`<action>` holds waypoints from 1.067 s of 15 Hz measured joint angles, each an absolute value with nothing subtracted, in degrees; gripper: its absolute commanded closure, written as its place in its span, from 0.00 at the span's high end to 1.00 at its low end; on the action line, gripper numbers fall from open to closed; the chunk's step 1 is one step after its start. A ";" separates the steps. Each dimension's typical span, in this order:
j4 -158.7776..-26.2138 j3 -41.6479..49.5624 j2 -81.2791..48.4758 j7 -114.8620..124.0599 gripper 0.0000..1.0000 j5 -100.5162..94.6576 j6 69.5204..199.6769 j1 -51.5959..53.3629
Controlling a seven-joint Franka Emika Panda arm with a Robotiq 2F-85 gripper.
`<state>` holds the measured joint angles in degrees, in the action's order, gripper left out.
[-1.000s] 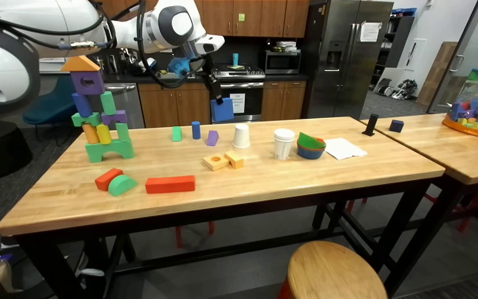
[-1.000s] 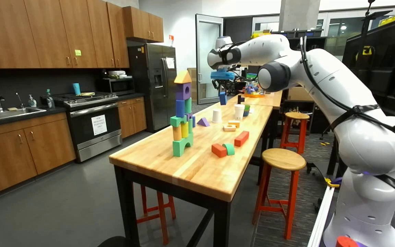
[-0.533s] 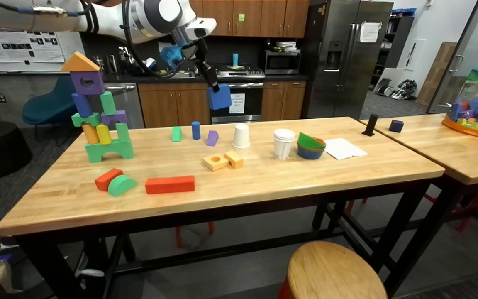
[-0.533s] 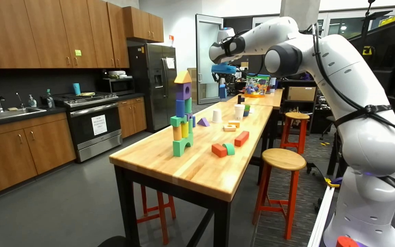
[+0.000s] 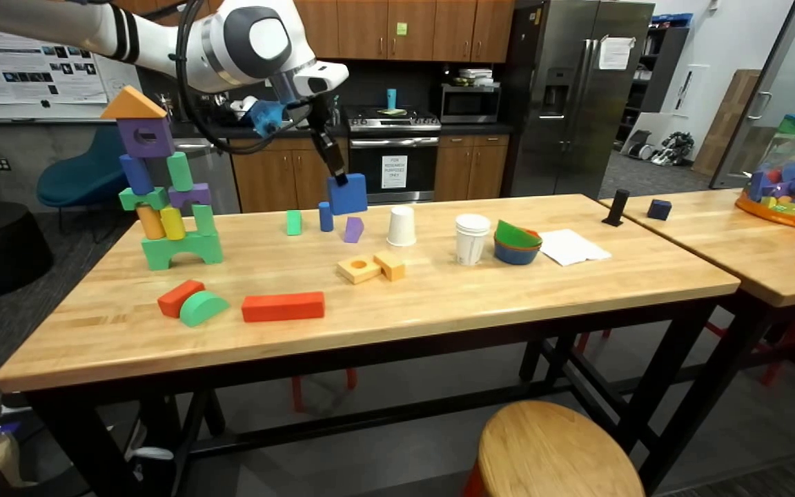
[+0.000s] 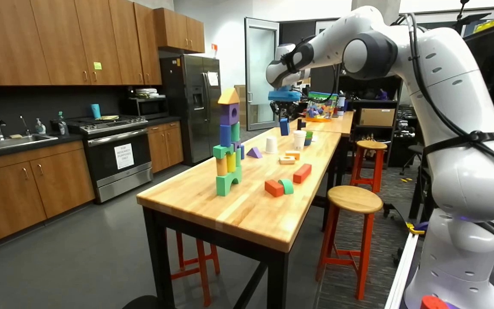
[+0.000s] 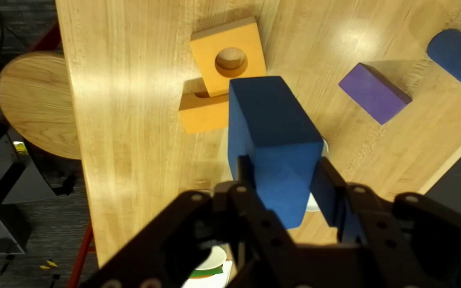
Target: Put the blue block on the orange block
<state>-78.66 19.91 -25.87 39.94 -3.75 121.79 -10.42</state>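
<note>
Two fingers (image 7: 330, 188) of mine are clamped on the blue block (image 7: 272, 132), one per side, holding it in the air over the tbl (image 5: 439, 310). Orange block (image 5: 283, 307) lies flat on the tbl nr one long edge, well apart from the blue one, w/ a green half-round (image 5: 202, 308) & short red blk (image 5: 178, 297) nearby. In wrist view, blue block partly covers a holed yellow blk (image 7: 224, 39).

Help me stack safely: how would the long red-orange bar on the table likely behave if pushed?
The red-orange bar would probably slide rather than tip, since it lies on a long side. Its flat faces make rolling unlikely. Its straight edges suggest stiffness.
</note>
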 measured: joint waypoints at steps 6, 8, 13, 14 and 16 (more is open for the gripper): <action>-79.50 19.81 -25.15 39.96 0.15 -3.78 121.96 -10.42; -79.51 19.42 -25.21 39.95 0.15 -3.48 121.27 -10.64; -87.02 17.94 -19.60 35.29 0.15 -2.83 120.67 -10.08; -89.61 17.54 -17.46 33.93 0.15 -2.98 120.63 -10.08; -95.05 17.14 -12.92 31.24 0.15 -3.50 120.51 -10.08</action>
<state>-95.05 17.14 -12.92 31.24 -3.50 120.51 -10.08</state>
